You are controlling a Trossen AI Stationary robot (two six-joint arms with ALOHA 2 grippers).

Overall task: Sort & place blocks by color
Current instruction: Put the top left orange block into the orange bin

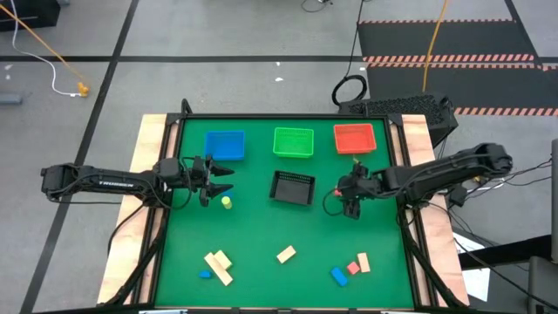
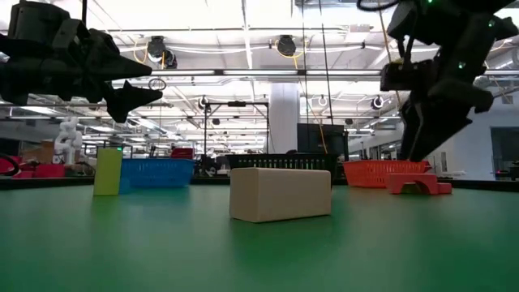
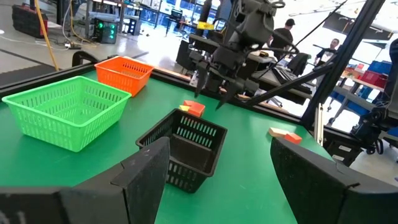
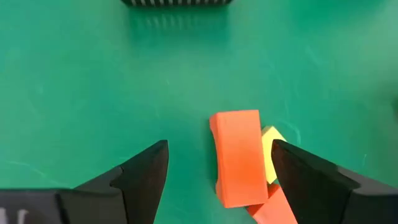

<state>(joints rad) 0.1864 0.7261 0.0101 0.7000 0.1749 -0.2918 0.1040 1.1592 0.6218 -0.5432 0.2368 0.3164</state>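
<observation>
Right wrist view: red block (image 4: 236, 157) flat on mat between open right gripper (image 4: 221, 171) fingers, long axis running away from wrist, yellow piece (image 4: 271, 146) touching its side. Near red tray (image 1: 354, 138), right of black tray (image 1: 292, 187). Risk: closing could pinch both. Left gripper (image 1: 212, 180) open, idle by green block (image 1: 226, 202).

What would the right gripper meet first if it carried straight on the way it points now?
Pointing down at the table, the open right gripper would most likely meet the red block lying between its fingers, with a yellow-green block touching that block's right side. How high it stands above them is unclear.
</observation>
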